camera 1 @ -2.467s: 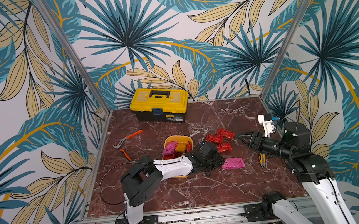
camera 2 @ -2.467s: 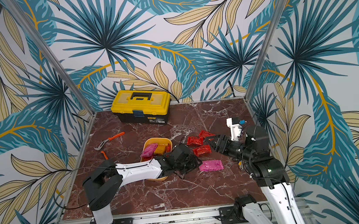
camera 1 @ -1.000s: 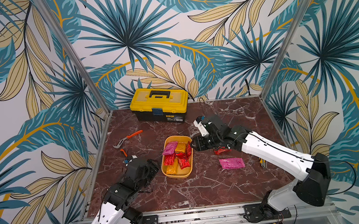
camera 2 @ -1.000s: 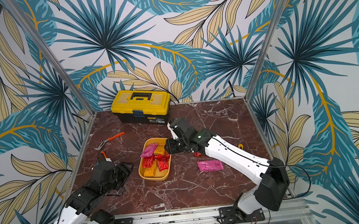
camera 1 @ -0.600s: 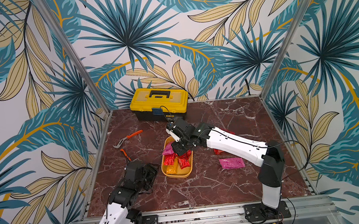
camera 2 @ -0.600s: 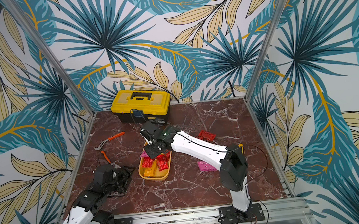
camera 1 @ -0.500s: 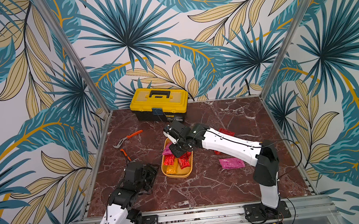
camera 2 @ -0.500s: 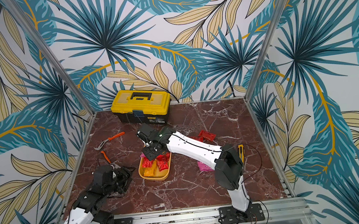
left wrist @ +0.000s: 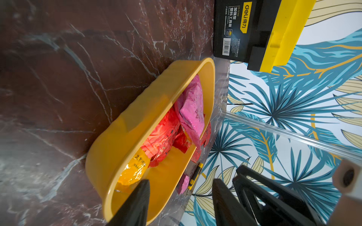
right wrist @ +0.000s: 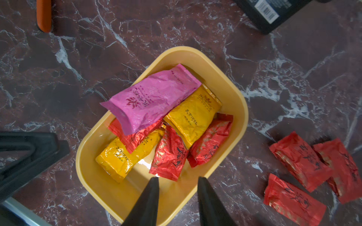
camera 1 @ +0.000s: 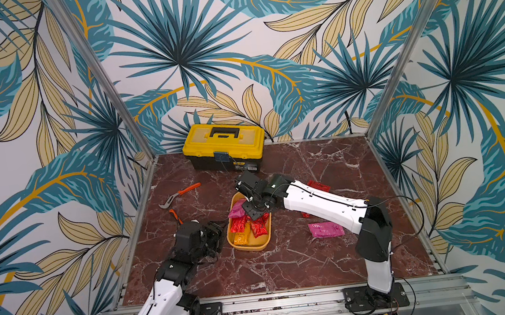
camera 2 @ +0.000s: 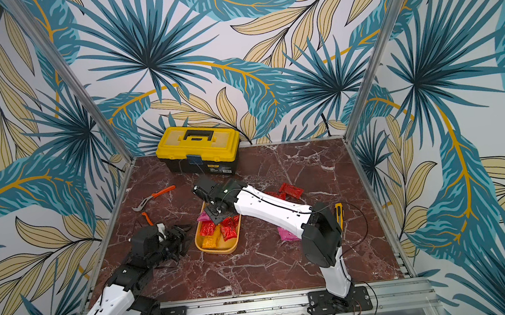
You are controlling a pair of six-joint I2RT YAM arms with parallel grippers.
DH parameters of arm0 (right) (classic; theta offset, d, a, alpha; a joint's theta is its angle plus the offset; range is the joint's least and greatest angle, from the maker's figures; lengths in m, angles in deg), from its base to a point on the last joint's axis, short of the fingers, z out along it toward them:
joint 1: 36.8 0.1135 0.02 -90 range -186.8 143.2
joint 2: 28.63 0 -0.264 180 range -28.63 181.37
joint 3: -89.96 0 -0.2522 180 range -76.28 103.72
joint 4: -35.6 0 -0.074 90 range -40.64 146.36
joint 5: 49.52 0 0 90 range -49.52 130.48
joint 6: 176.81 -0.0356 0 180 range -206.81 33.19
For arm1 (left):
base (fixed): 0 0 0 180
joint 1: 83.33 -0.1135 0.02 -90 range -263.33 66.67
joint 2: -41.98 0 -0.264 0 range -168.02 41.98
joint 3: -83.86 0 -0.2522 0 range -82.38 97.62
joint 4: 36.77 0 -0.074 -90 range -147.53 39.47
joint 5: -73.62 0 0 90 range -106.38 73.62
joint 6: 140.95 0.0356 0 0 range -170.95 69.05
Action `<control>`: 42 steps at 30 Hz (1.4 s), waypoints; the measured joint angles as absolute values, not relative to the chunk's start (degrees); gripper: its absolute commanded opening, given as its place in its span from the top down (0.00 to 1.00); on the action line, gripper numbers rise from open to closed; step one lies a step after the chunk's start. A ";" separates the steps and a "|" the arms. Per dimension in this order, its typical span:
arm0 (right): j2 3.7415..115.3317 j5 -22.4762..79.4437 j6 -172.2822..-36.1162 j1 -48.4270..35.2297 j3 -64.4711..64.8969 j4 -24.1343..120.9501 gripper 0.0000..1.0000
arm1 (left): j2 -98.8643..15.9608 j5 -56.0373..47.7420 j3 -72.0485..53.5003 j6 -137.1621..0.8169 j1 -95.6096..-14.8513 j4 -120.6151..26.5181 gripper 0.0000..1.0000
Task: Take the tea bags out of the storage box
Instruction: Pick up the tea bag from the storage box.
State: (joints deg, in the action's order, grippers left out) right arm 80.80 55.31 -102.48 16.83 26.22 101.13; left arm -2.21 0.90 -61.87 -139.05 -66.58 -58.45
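Storage box (camera 1: pixel 251 247) sits centrally on the bench (camera 1: pixel 288 266), judged partly emptied. Right hand (right wrist: pixel 178 179) hovers over one end of it, jaws apart, holding nothing. Left hand (left wrist: pixel 180 181) is just beside its side wall, jaws likewise apart and empty. Six tea bags (right wrist: pixel 192 115) lie inside. At least three red sachets (right wrist: pixel 299 160) and one pink sachet (camera 1: pixel 326 229) lie outside.

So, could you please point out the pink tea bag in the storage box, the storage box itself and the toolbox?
pink tea bag (right wrist: pixel 150 99): right wrist view, its middle.
storage box (right wrist: pixel 109 193): right wrist view, bare floor.
toolbox (camera 1: pixel 223 143): a top view, yellow lid.
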 measured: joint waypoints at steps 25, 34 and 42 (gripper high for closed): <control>53.37 62.70 -105.34 15.56 3.62 95.68 0.60 | -21.48 -2.03 -58.61 -146.43 -64.87 -42.48 0.57; 51.75 62.70 -105.75 15.56 1.06 95.07 0.60 | -27.04 -2.18 -55.83 -145.91 -64.78 -41.08 0.63; 51.20 62.72 -105.88 15.36 0.52 94.55 0.60 | -29.40 -2.14 -55.53 -145.39 -64.59 -39.83 0.74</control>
